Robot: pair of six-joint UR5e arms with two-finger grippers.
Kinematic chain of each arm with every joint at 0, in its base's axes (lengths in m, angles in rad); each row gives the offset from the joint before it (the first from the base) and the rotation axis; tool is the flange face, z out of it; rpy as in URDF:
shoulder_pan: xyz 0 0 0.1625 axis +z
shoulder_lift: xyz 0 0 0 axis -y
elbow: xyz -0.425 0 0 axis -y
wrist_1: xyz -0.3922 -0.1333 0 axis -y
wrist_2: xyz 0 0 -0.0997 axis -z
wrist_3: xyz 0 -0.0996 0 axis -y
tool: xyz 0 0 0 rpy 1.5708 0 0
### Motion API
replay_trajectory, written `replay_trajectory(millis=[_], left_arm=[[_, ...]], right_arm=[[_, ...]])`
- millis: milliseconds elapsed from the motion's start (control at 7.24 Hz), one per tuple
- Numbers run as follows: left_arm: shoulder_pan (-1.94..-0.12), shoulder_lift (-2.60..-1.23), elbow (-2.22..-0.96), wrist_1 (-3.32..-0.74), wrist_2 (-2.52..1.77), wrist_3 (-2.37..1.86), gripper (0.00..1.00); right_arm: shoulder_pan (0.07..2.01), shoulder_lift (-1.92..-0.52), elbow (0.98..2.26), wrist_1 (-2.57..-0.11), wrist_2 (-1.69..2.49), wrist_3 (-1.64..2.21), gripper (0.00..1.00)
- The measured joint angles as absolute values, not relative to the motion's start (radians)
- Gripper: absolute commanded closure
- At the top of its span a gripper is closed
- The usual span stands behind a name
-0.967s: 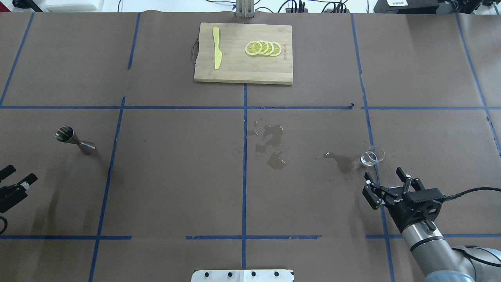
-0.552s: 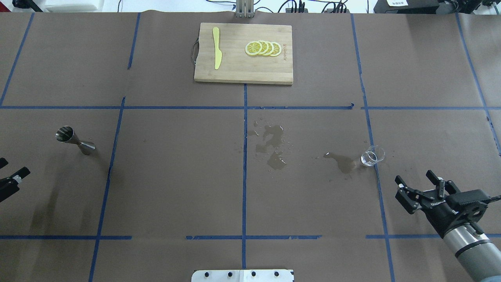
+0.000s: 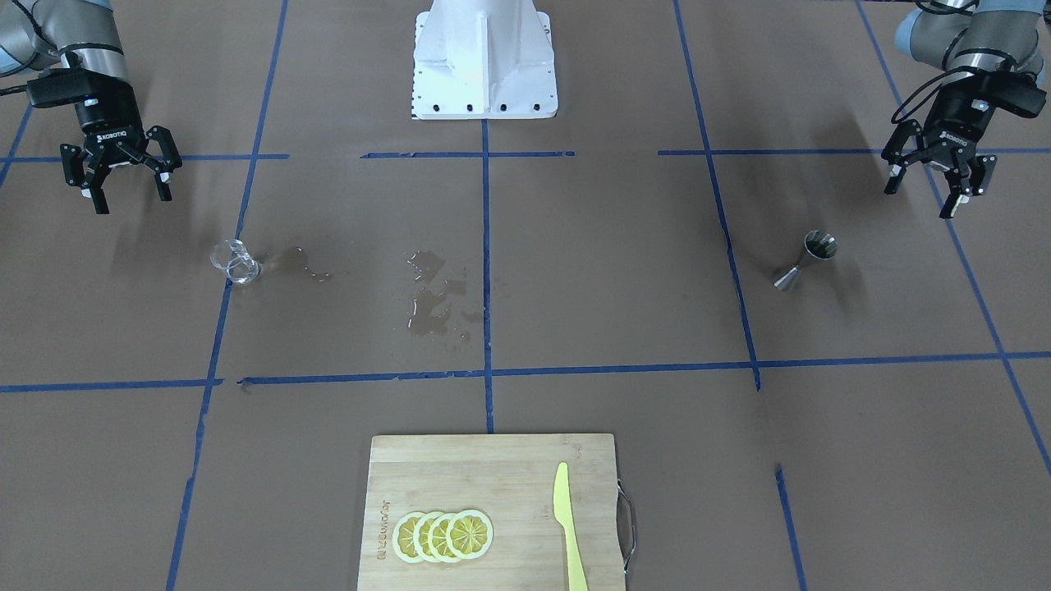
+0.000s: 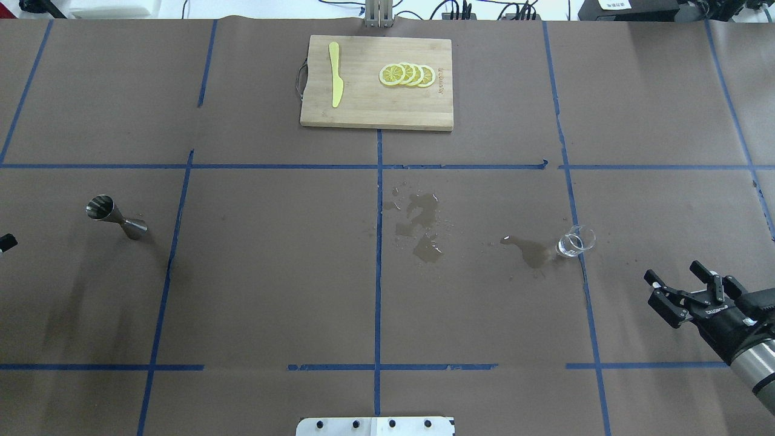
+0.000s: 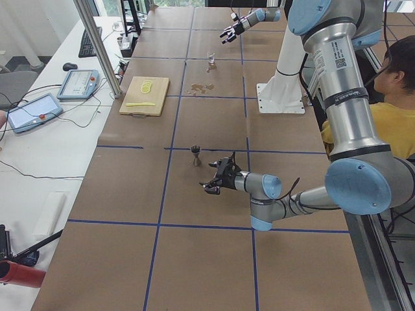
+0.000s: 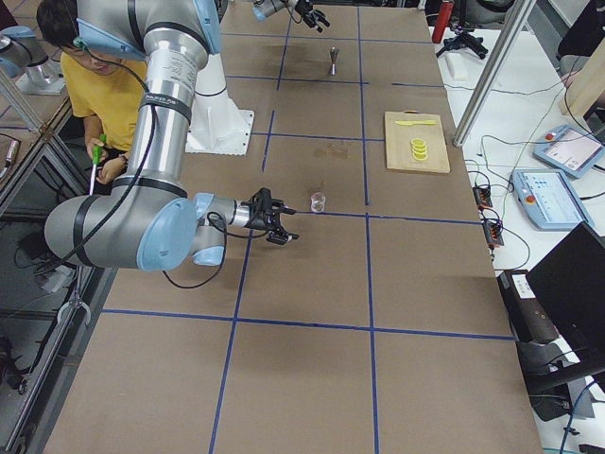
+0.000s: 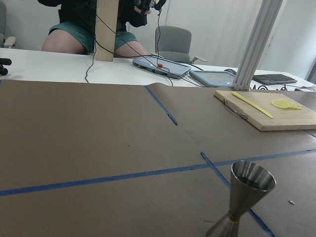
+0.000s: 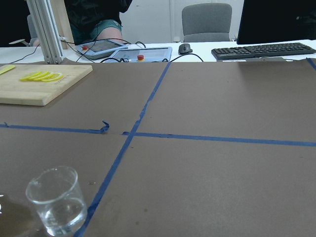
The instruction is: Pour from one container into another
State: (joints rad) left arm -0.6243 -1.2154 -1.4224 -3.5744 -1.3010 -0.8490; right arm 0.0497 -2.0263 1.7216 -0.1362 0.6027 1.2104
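The right gripper (image 4: 673, 274), fingers spread and empty, has drawn back toward the robot's right edge within the last second. That leaves the glass tumbler (image 4: 575, 241) standing alone, upright against a blue tape line (image 4: 568, 181), with a little clear liquid in its bottom. The left gripper (image 3: 924, 197), likewise spread and holding nothing, has slid almost out of the overhead view. It is not far from the jigger (image 4: 115, 217), which stands upright far over on the robot's left. With both arms retreating and both vessels set down, the pour looks finished or abandoned. A puddle (image 4: 531, 249) just beside the tumbler and splashes (image 4: 424, 233) near the centre suggest spillage. The tabletop (image 4: 272, 272) is covered in brown paper; at its far edge a cutting board (image 4: 375, 109) carries lemon slices (image 4: 407, 74) and a yellow knife (image 4: 335, 82). Beyond it are teach pendants (image 8: 148, 53) and a chair (image 8: 206, 19).
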Motion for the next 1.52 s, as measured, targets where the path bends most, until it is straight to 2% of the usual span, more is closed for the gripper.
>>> replay_trajectory(millis=[552, 967, 1243, 1519], left_arm=[[-0.986, -1.351, -1.423, -3.285, -1.778, -0.7, 0.01], [-1.19, -1.446, -1.422, -3.004, -2.124, -0.607, 0.01], [-1.263, -1.487, -1.442, -2.811, -2.301, -0.564, 0.01], [-1.277, -1.495, -1.525, -2.573, -2.367, -0.488, 0.01]], right_arm=[[0.512, -1.936, 1.711, -0.161, 1.115, 1.026, 0.0], [0.889, -1.796, 1.705, -0.369, 1.546, 0.845, 0.0], [1.09, -1.746, 1.695, -0.523, 1.804, 0.723, 0.0], [1.313, -1.689, 1.686, -0.762, 2.109, 0.516, 0.0]])
